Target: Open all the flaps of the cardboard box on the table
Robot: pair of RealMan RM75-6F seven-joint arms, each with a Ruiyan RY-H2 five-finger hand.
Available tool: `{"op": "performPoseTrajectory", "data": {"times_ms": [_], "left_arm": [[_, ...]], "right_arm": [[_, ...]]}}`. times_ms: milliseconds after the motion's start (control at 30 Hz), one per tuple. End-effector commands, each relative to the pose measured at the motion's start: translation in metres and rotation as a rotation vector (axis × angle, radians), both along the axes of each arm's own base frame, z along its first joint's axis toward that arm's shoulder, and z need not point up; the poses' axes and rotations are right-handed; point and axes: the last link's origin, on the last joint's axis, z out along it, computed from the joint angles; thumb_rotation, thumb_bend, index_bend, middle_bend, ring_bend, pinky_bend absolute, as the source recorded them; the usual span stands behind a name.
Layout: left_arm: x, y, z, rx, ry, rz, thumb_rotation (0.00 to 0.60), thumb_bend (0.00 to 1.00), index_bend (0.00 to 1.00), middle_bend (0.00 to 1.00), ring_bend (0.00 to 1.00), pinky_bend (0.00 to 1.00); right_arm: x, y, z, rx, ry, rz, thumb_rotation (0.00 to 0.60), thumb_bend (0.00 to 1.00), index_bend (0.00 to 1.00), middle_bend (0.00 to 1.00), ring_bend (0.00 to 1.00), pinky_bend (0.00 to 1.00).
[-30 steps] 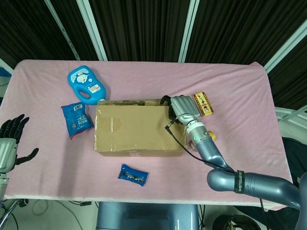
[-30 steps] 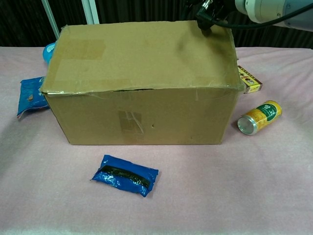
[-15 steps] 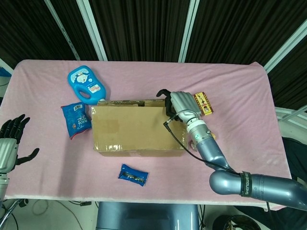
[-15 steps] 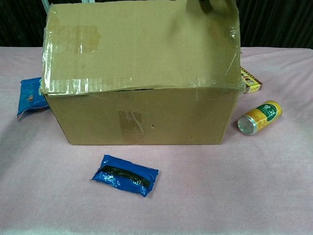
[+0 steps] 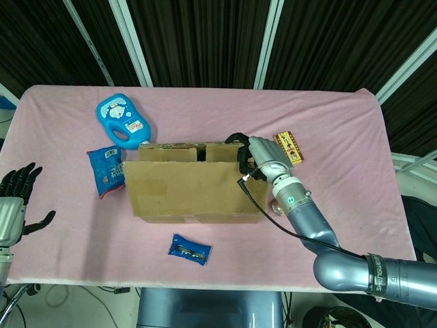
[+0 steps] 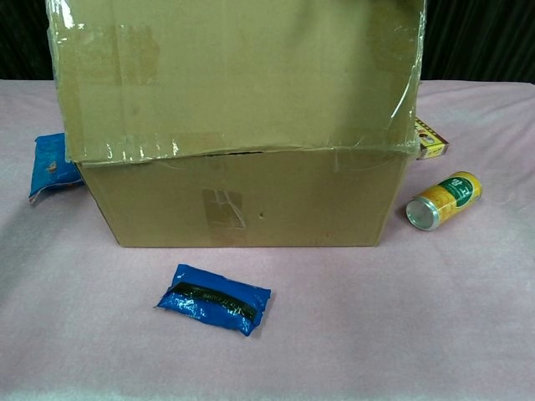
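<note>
Right hand (image 5: 263, 158) is gripping the flap (image 5: 184, 186) at the box's (image 6: 242, 200) right corner; slipping would drop it shut. Left hand (image 5: 15, 198) is idling, fingers spread.

front flap (image 6: 234, 79) raised upright, right robot hand (image 5: 263, 158) lifting

We see the cardboard box (image 5: 194, 188) mid-table (image 5: 341, 123); snack packet (image 5: 108, 169) just left of it; detergent bottle (image 5: 123, 121) behind-left; small pouch (image 6: 214, 299) in front; can (image 6: 443, 199) right; flat carton (image 5: 289, 147) behind-right; right hand (image 5: 263, 157) on the box's rear right corner.
</note>
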Motion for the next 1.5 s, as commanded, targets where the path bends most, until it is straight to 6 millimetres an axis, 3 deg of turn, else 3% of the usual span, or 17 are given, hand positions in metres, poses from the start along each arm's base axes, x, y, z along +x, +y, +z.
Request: {"op": "performPoseTrajectory", "data": {"times_ms": [33,300,700,1233,1500], "left_arm": [[0.000,0.000,0.000,0.003,0.003,-0.003,0.600,0.22,0.00,0.00,0.00,0.00],[0.000,0.000,-0.001,0.001,0.011,-0.008,0.600,0.22,0.00,0.00,0.00,0.00],[0.000,-0.001,-0.003,0.001,0.023,-0.010,0.600,0.22,0.00,0.00,0.00,0.00],[0.001,-0.002,-0.004,0.000,0.037,-0.018,0.600,0.22,0.00,0.00,0.00,0.00],[0.001,-0.002,-0.005,0.000,0.046,-0.021,0.600,0.22,0.00,0.00,0.00,0.00]], "right_arm": [[0.004,0.006,0.006,0.008,-0.022,0.005,0.600,1.00,0.26,0.65,0.49,0.38],[0.007,0.023,0.020,0.011,-0.032,0.032,0.600,1.00,0.26,0.65,0.49,0.38],[-0.007,0.059,0.037,0.048,-0.064,0.048,0.600,1.00,0.25,0.65,0.49,0.38],[-0.064,0.083,0.041,0.105,-0.086,0.007,0.600,1.00,0.25,0.65,0.49,0.38],[-0.072,0.090,0.043,0.108,-0.098,0.016,0.600,1.00,0.25,0.65,0.49,0.38]]}}
